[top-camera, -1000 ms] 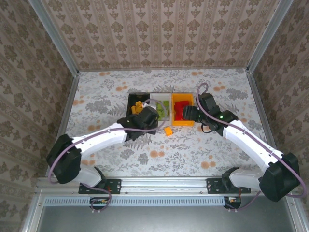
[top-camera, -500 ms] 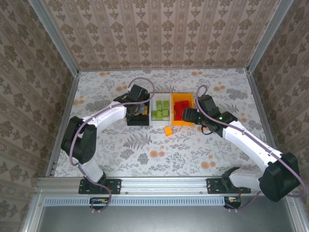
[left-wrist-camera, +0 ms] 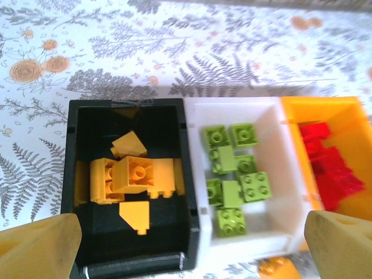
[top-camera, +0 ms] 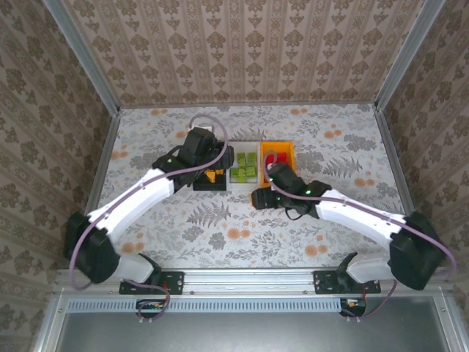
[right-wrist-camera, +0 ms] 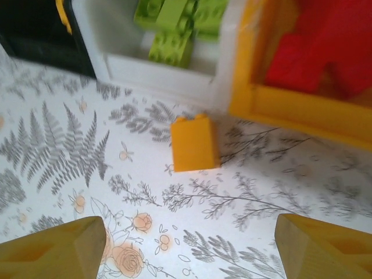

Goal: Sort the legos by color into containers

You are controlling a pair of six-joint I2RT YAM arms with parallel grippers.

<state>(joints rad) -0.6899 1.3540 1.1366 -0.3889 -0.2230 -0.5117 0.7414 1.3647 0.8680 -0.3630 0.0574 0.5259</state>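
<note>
On the floral tabletop (top-camera: 146, 147), the left arm (top-camera: 139, 194) reaches in from 7 o'clock. Its left fingers (left-wrist-camera: 35, 247) are spread wide above the black bin (left-wrist-camera: 165, 125), with nothing between them. That bin is the leftmost of three set wall to wall in a row toward 12 o'clock of the tabletop. It holds a heap of orange-yellow blocks (left-wrist-camera: 136, 174), some lying on top of others. At its 3 o'clock side stands the white bin (left-wrist-camera: 273, 133), carrying green blocks (left-wrist-camera: 241, 135), most with studs up. One loose block (right-wrist-camera: 195, 142), orange-yellow, lies on the tabletop outside the row. It sits at 5 o'clock from the white bin and 7 o'clock from the orange bin (left-wrist-camera: 349, 125), near both but touching neither. The orange bin, rightmost in the row, holds red blocks (left-wrist-camera: 328, 168). The right arm (top-camera: 352, 213) stretches in from 4 o'clock. Its right fingers (right-wrist-camera: 52, 253) are parted and empty over the tabletop at 6 o'clock of the loose block. One finger is at the block's 7 o'clock and the other at its 5 o'clock, and neither touches it.
</note>
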